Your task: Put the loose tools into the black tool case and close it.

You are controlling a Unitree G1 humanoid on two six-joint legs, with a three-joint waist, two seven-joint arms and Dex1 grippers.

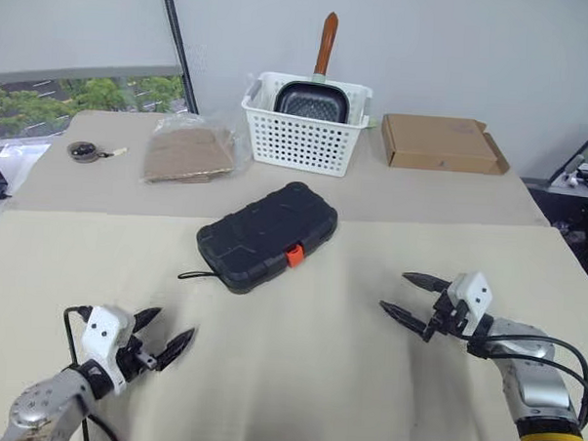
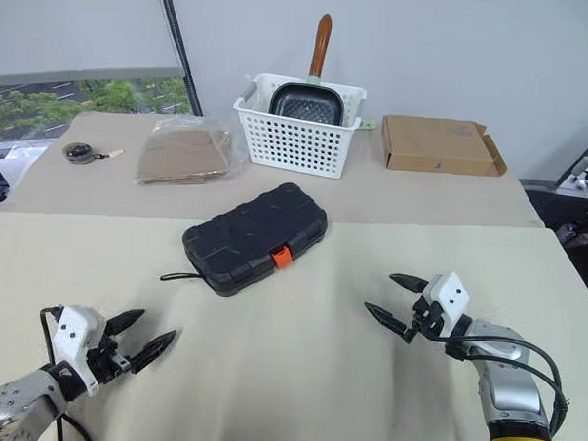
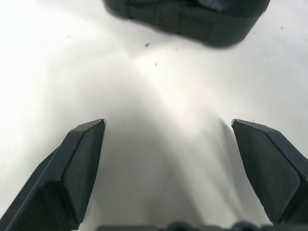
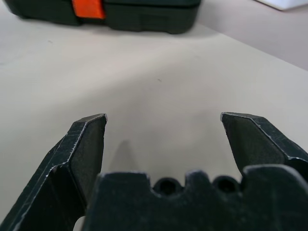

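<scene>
With both my left gripper [image 1: 162,337] and right gripper [image 1: 408,297] spread wide and empty, the black tool case [image 1: 267,235] lies shut ahead between them; an unseated latch [image 1: 294,255] could let it spring open.

Black tool case [image 1: 267,236] shut, lying askew at mid-table [image 1: 298,357], orange latch [image 1: 294,255] facing the near edge, black cord loop [image 1: 196,274] trailing from its left end. Left gripper [image 1: 163,337] near the near left corner, fingers spread, empty. Right gripper [image 1: 411,298] toward the near right edge, fingers spread, empty. White perforated basket [image 1: 303,136] at the far edge, holding a dark pan [image 1: 313,101] with a brown handle. Brown cardboard box [image 1: 442,143] toward the far right corner. Bagged brown sheets [image 1: 189,151] left of the basket. Small tape roll [image 1: 83,151] near the far left corner.
</scene>
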